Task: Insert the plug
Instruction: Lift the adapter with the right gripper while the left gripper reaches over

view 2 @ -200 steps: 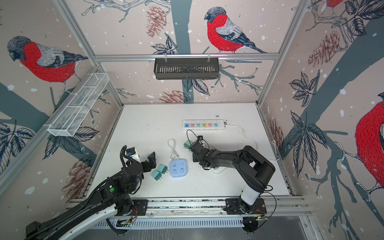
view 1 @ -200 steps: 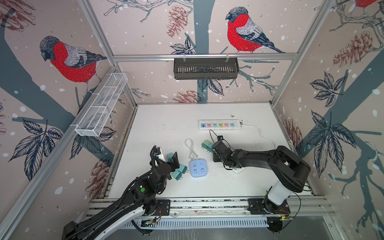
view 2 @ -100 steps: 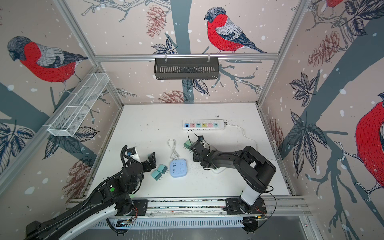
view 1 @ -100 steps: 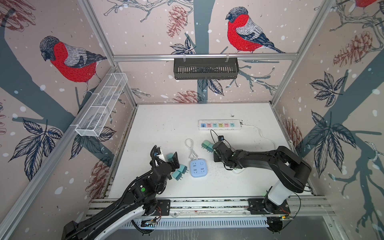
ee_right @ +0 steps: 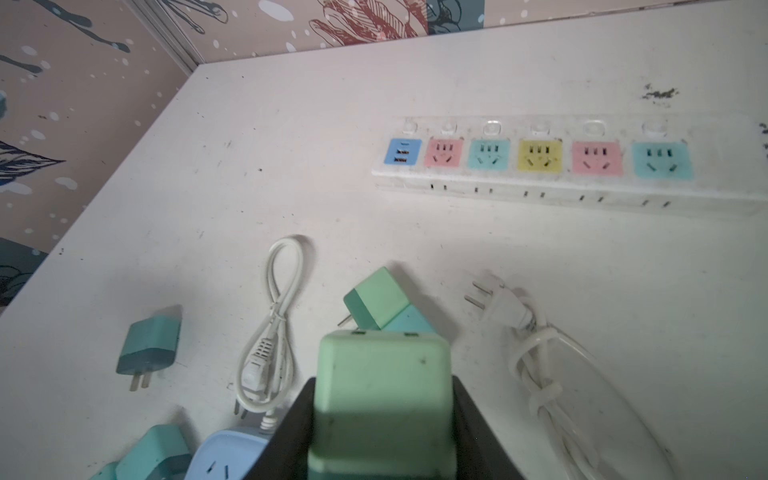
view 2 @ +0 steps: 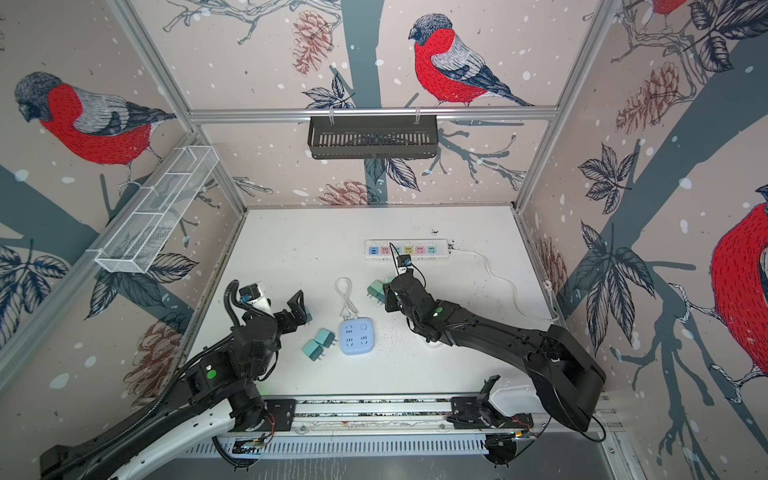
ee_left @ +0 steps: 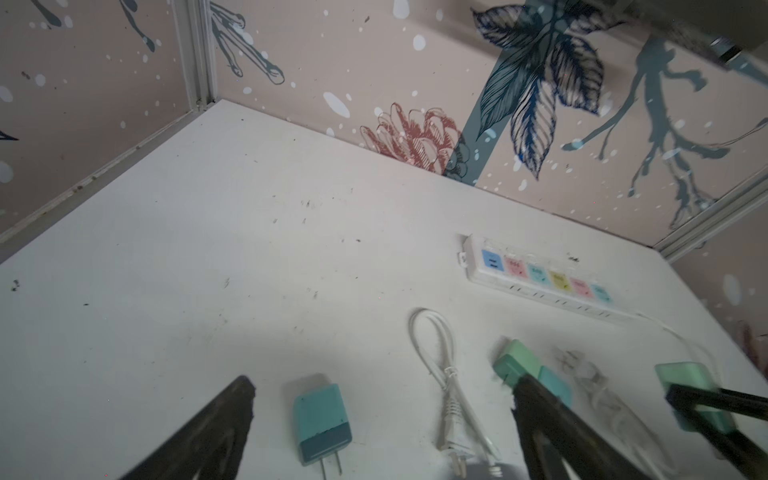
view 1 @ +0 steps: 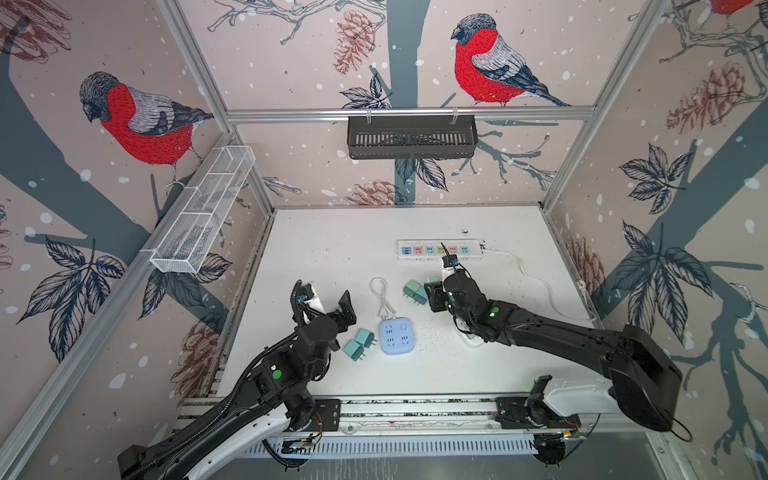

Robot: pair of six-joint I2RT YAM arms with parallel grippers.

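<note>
We see the right gripper [ee_right: 382, 390] clenched on a mint-green plug [ee_right: 382, 361], well short of the pastel power strip [ee_right: 582, 187]. Two more green plugs [ee_right: 384, 305] lie touching each other in between, with a white corded plug [ee_right: 500, 305] just beside them. The left gripper [ee_left: 380, 384] hangs spread wide near a teal plug [ee_left: 320, 419] and the blue square socket [view 1: 397, 336].

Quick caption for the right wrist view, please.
Right gripper shut on a green plug, the multicoloured power strip lying beyond it on the table.
</note>
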